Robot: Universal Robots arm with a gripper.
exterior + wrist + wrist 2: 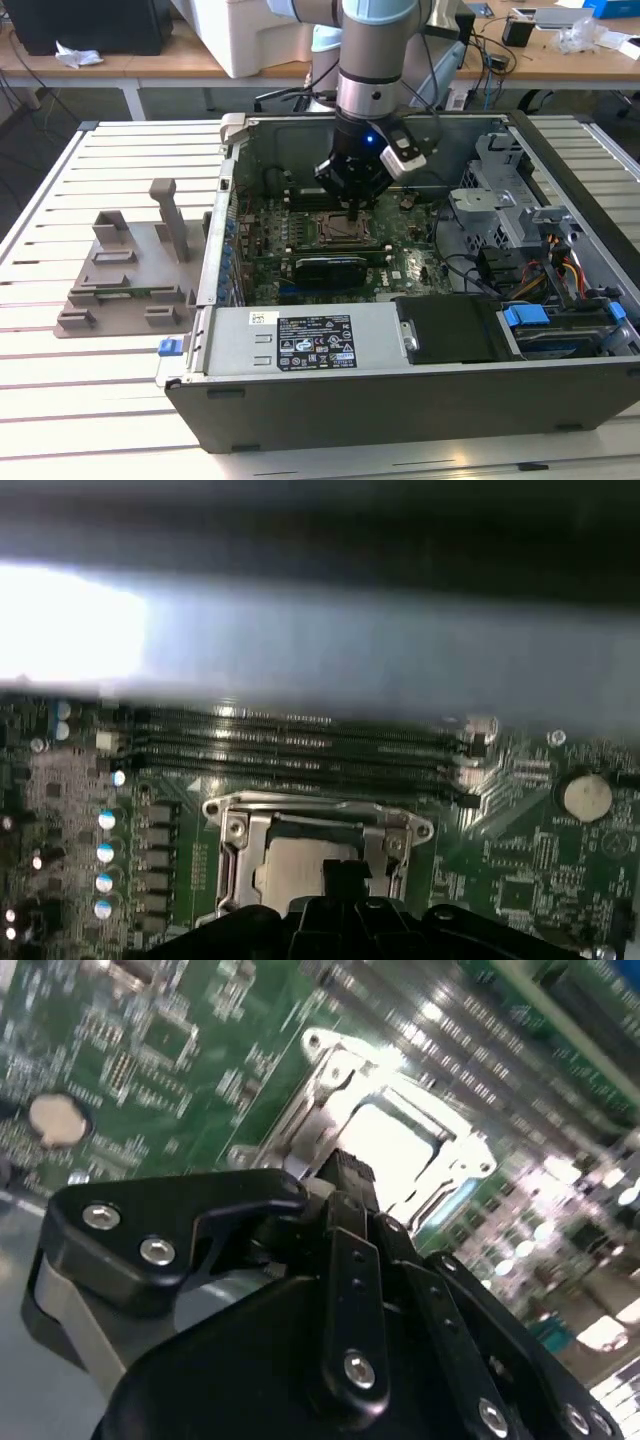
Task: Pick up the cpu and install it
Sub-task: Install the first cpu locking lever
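Gripper [352, 207] hangs inside the open PC case [400, 400], directly over the socket [345, 229] on the motherboard [300, 270]. In both wrist views the cpu [300, 865] lies flat in the socket, silvery top up, framed by the metal bracket [320, 810]; it sits straight below the gripper tip, so the line between them is vertical, nearly no sideways offset. The cpu is square, no long axis to speak of; its edges run parallel to the memory slots [300, 745] just beside the socket.

In the second wrist view the fingers [350, 1210] come together into one narrow dark tip right at the cpu [385, 1145] edge; looks pinched closed with nothing visible between them, and I can't tell if the tip touches the chip or hovers just above. Judging from this, the cpu is already seated. Grey tray [130, 270] sits on the worktop [80, 400], well apart, on the exterior view's left. Coin cell [585, 793] near the socket.
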